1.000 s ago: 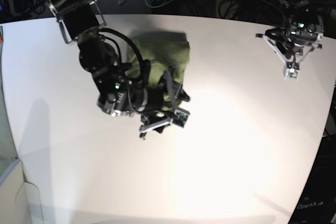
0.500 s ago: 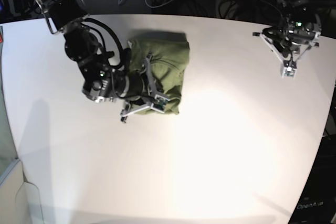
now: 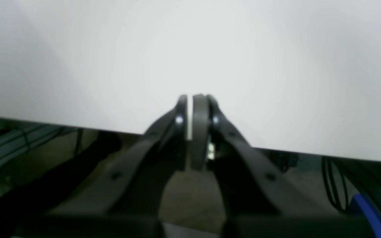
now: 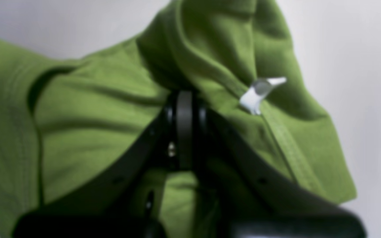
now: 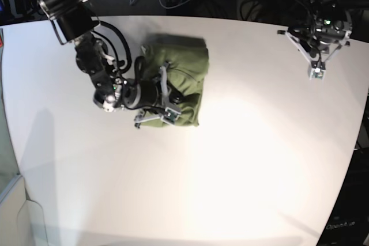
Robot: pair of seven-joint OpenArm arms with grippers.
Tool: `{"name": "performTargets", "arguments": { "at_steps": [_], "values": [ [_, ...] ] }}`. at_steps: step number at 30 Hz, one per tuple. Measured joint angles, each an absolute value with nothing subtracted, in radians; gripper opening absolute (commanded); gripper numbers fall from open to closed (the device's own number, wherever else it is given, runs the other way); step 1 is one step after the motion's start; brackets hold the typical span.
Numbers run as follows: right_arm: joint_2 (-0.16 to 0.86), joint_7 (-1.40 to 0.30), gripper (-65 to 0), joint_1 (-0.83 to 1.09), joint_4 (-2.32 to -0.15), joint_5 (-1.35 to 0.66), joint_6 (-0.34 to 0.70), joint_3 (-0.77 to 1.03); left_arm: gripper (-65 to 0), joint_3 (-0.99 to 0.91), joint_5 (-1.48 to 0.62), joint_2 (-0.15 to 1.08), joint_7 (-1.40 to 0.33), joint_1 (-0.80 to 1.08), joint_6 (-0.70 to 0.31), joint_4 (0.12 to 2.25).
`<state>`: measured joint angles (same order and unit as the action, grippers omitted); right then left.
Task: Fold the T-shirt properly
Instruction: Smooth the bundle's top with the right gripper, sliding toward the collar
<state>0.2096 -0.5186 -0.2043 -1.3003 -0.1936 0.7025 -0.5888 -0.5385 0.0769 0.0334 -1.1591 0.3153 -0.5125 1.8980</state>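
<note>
The right claw is clamped tight on a fold of the T-shirt. In the right wrist view its two dark jaws meet with green cloth bunched around and above them, and the small white label shows just beside the pinch, on a raised ridge of fabric. A second ago this claw stood spread over the shirt's near edge, past the cloth on the side away from the back rim of the worktop. Since then it has drawn back over the bundle and snapped closed, so a fresh grip has just been taken.

In the base view the T-shirt lies as a compact, already doubled-up rectangle towards the back of the worktop, with the right claw low on its near portion. Its outline looks a little tidier than a second ago, the near edge squarer.

The left claw is closed on nothing, its jaws together with only bare white surface beyond them. In the base view the left claw hangs well apart from the T-shirt, at the far corner of the worktop.

The new grip suggests one more fold or a straightening tug is in hand. The bundle appears nearly done, though the bunched ridge by the label still looks untidy.
</note>
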Motion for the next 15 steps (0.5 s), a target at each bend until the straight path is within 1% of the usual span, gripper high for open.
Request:
{"name": "performTargets", "arguments": {
  "at_steps": [3, 6, 11, 15],
  "values": [
    [0.202, -0.513, -64.9, -0.207, -1.292, -0.193, 0.702, -0.590, -62.8, -0.538, 0.077, 0.033, -1.159, 0.315, -0.512, 1.898],
    [0.211, -0.541, -64.9, -0.200, -1.336, -0.186, 0.703, -0.592, -62.8, -0.538, 0.077, 0.030, -1.159, 0.312, -0.512, 1.898],
    [0.255, -0.619, -64.9, -0.193, -1.493, -0.182, 0.703, -0.588, -62.8, -0.533, 0.073, 0.028, -1.159, 0.310, -0.512, 1.898],
    [0.279, -0.666, -64.9, -0.171, -1.663, -0.189, 0.702, -0.583, -62.8, -0.532, 0.076, 0.027, -1.159, 0.307, -0.512, 1.898]
  ]
}}
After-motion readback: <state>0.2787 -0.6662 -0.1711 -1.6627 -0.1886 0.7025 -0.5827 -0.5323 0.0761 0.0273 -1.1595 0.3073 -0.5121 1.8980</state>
